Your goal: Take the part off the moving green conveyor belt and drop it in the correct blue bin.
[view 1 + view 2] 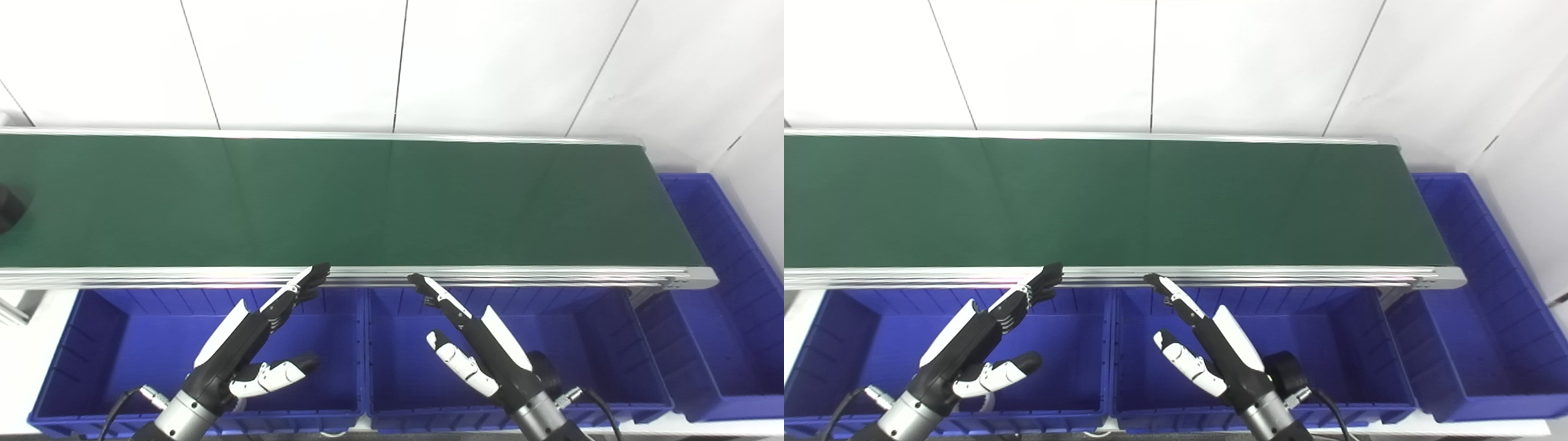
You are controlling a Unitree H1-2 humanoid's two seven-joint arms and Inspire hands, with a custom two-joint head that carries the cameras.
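- A dark part (pixel 8 208) is just showing at the far left edge of the belt (pixel 367 202), at about 9 o'clock in the left eye view; it is cut off by the frame there and does not appear in the right eye view, so its shape cannot be told
- The left bin (pixel 122 343) sits below the near rail at 7 o'clock, close under the belt, likely so a part can be dropped in with a short move
- The left hand (pixel 257 343) hovers over that bin, fingers spread with the thumb held apart, holding nothing; its fingertips point toward the rail at 12 o'clock, which reads as a waiting pose ready to reach onto the belt
- The middle bin (pixel 588 343) lies beside the first, at 5 o'clock, with a dark round object (pixel 1283 370) in it, partly hidden behind the right wrist
- The right hand (pixel 471 343) hovers over the middle bin, also spread and empty, mirroring the left one
- The end bin (pixel 723 294) stands at 3 o'clock past the end of the belt, probably to catch what is missed
- Judging from this, the pick is not yet begun; the left hand seems nearer to the part as it comes along
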